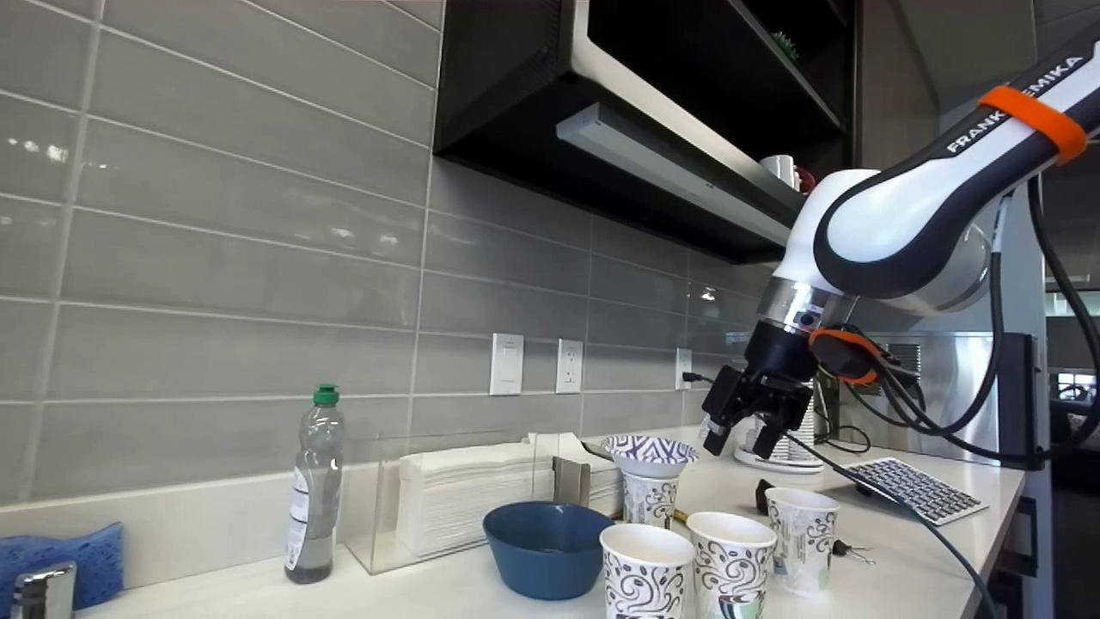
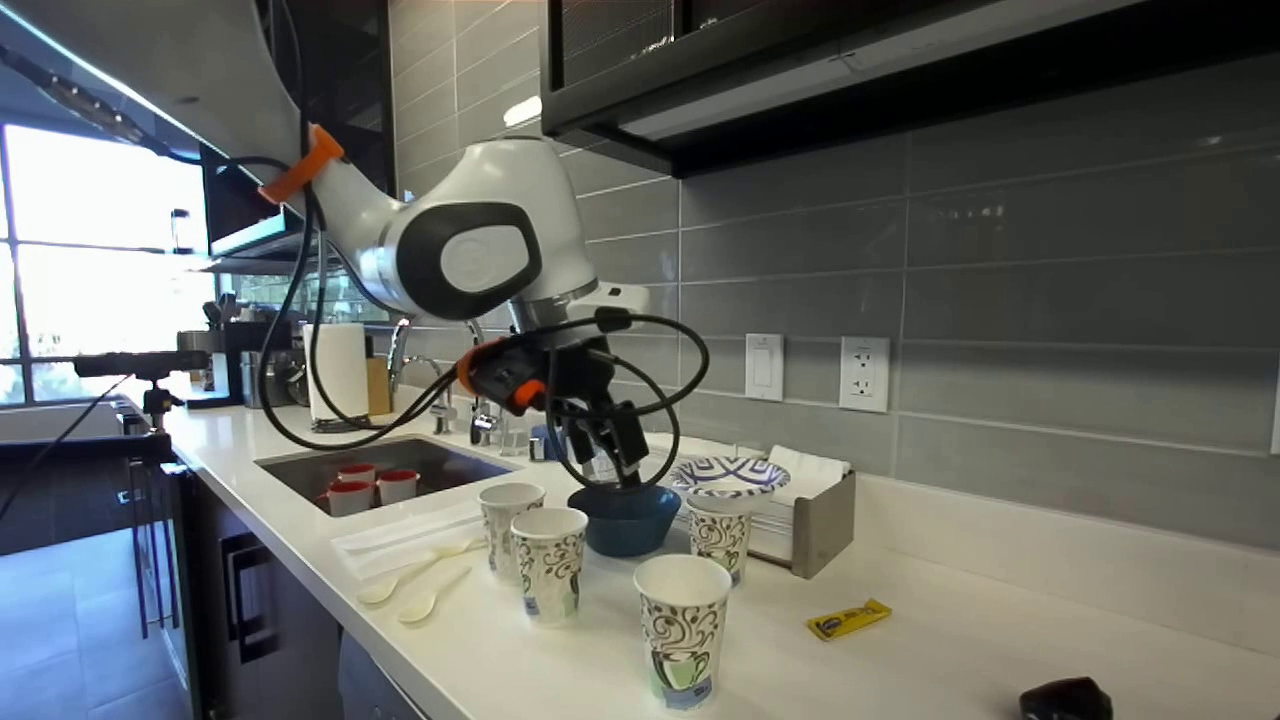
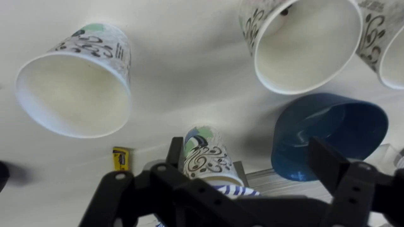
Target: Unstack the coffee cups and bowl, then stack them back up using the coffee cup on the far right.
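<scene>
Four white paper coffee cups (image 2: 549,570) with dark scrollwork stand upright on the table (image 2: 800,690): two just beside each other, a third cup (image 2: 683,625) apart from them, and a fourth cup (image 2: 719,542) carrying one purple-patterned paper bowl (image 2: 728,477). There is one blue bowl (image 1: 541,554), upright near that pair and near the fourth cup; in both exterior views a cup of the pair stands slightly across its edge. The claw (image 1: 739,444) hangs in the air above the table, its fingers (image 3: 174,151) spread wide apart; in the wrist view it hides part of the blue bowl and most of the paper bowl. Between the blue bowl and the tiled wall (image 1: 215,258) stands one napkin holder (image 2: 826,528). Around these lie one yellow packet (image 2: 848,620), two pale spoons (image 2: 416,610) and one dark object (image 2: 1066,698) too unclear to name. One green-capped bottle (image 1: 314,494) stands by the wall, one keyboard (image 1: 915,488) lies farther along the table, and three red-lined mugs (image 2: 398,487) sit in the sink (image 2: 450,465).
</scene>
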Action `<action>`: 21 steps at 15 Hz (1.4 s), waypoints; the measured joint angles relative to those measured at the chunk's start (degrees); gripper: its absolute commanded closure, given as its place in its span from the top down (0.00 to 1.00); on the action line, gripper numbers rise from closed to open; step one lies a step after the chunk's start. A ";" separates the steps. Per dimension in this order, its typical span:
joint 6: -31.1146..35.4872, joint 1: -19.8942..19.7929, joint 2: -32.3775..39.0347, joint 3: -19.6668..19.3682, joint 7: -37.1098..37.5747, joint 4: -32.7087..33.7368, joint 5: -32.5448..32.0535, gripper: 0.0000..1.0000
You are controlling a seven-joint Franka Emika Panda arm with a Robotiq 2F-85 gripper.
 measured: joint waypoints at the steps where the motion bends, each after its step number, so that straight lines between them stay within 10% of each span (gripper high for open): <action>1: 0.24 -0.88 0.46 0.01 0.85 0.87 -0.40 1.00; 21: -3.66 -3.35 23.88 -1.60 19.02 24.81 -11.10 0.92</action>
